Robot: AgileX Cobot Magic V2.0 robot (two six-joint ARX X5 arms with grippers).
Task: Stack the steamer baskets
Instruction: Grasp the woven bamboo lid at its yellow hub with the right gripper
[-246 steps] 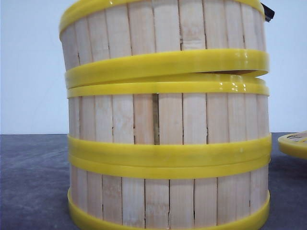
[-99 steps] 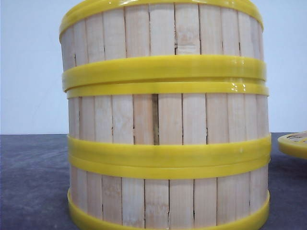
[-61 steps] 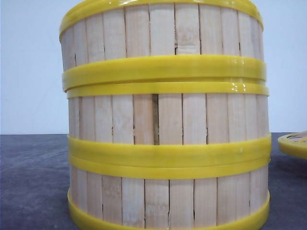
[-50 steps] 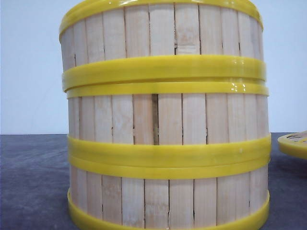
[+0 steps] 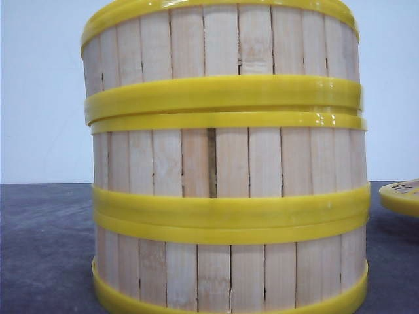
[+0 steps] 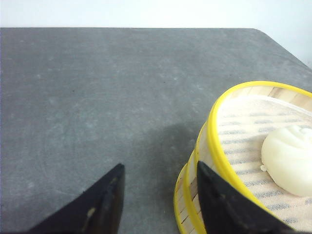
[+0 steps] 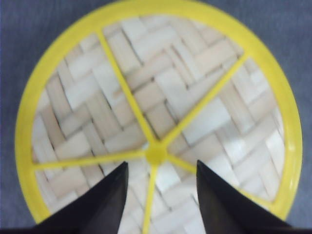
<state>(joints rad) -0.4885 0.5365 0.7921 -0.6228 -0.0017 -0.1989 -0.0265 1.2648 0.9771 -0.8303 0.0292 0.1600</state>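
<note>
Three round steamer baskets with pale wooden slat walls and thick yellow plastic rings stand one on another in a single stack, very near the front camera. The bottom basket (image 5: 229,275) rests on the dark grey, slightly speckled table (image 5: 46,248). The middle basket (image 5: 229,157) sits on it, and the top basket (image 5: 222,42) sits on the middle one, its lower ring lying level on the ring below. The slats are vertical, narrow and matte, with thin dark gaps between them; the rings are smooth and a little glossy.

To the right of the stack, farther back, the edge of one flat yellow round lid (image 5: 400,196) lies on the table.

The front view shows only the outside walls. The left wrist view shows what is inside the top basket: one white, smooth, round steamed bun (image 6: 288,158) on a pale cloth-like liner. In this view the left gripper (image 6: 158,187) has two black pointed fingers (image 6: 105,200) spread apart, with bare table and part of the stack's outer wall showing between them; it holds nothing and is just beside the stack's outer wall, one finger close to the yellow rim.

The right wrist view looks straight down on the lid (image 7: 156,112): a yellow ring with thin yellow spokes that meet at a small hub, over pale woven strips. The right gripper (image 7: 158,183) is also spread open above the hub and holds nothing.
</note>
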